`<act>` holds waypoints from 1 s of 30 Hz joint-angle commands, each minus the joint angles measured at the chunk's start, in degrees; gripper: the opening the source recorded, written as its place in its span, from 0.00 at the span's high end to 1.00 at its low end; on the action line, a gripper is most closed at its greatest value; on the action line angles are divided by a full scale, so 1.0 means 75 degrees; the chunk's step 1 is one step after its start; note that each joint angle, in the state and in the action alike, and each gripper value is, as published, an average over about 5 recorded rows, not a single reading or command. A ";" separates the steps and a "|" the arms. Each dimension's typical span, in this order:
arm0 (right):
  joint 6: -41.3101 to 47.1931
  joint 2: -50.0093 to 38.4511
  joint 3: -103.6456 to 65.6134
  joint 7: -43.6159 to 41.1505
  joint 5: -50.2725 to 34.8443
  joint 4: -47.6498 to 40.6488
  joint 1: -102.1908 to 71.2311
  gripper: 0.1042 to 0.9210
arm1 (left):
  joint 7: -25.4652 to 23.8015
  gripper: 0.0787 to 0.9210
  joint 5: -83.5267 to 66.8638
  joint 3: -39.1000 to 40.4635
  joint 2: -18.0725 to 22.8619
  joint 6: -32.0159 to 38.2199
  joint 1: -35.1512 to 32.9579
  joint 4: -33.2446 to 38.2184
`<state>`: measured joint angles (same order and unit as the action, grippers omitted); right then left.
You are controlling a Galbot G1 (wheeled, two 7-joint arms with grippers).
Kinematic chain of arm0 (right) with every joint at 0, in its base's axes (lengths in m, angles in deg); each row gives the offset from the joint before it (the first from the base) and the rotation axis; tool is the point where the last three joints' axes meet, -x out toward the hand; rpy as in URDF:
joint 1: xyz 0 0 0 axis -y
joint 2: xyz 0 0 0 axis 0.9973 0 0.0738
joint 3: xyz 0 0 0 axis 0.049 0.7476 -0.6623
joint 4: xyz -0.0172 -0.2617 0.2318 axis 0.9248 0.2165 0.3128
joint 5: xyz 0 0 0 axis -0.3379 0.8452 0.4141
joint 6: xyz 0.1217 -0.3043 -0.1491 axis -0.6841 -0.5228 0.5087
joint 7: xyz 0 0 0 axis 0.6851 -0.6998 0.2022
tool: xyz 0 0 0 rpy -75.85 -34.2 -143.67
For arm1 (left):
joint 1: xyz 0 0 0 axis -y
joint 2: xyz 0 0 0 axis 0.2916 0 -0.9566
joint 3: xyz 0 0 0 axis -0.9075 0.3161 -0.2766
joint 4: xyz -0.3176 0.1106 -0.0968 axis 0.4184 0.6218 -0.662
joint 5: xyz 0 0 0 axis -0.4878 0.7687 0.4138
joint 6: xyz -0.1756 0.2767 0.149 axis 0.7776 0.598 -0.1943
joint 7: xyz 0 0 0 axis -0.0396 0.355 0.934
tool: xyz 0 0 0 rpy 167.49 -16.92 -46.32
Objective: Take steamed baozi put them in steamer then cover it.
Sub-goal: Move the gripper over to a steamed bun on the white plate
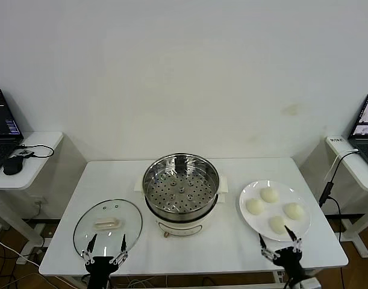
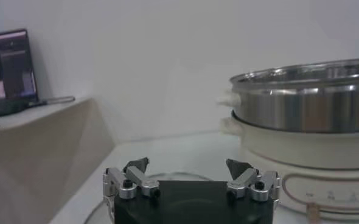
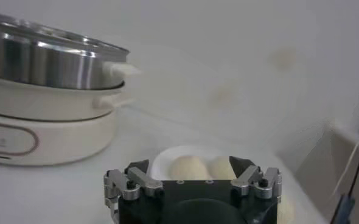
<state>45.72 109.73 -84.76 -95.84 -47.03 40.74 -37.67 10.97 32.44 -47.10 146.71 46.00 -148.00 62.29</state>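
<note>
The steamer (image 1: 180,186) stands at the table's middle, a shiny steel pot with a bare perforated tray on a white base. Several cream-white baozi (image 1: 269,194) lie on a white plate (image 1: 250,191) to its right. The glass lid (image 1: 108,224) lies flat to its left. My left gripper (image 1: 105,248) is open at the table's front edge, over the lid's near rim. My right gripper (image 1: 280,244) is open and empty at the plate's near rim, just before the nearest baozi (image 1: 277,224). In the right wrist view the open gripper (image 3: 188,162) faces two baozi (image 3: 182,169). In the left wrist view the gripper (image 2: 187,167) is open, the steamer (image 2: 307,97) beyond it.
Side tables with laptops (image 1: 3,123) stand far left and far right. A black mouse (image 1: 12,165) lies on the left one. A cable (image 1: 328,180) hangs at the right table's edge. A white wall is behind.
</note>
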 commanded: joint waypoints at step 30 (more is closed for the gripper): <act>0.0052 -0.4606 0.7929 -0.6913 0.1803 -0.6069 1.0664 0.12 | -0.0147 0.12 0.0770 -0.0078 -0.0090 -0.0033 0.0607 -0.0328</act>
<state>47.13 74.42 -49.90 -138.05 -31.40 9.85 16.94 9.95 37.81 -47.26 146.09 45.94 -143.84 60.02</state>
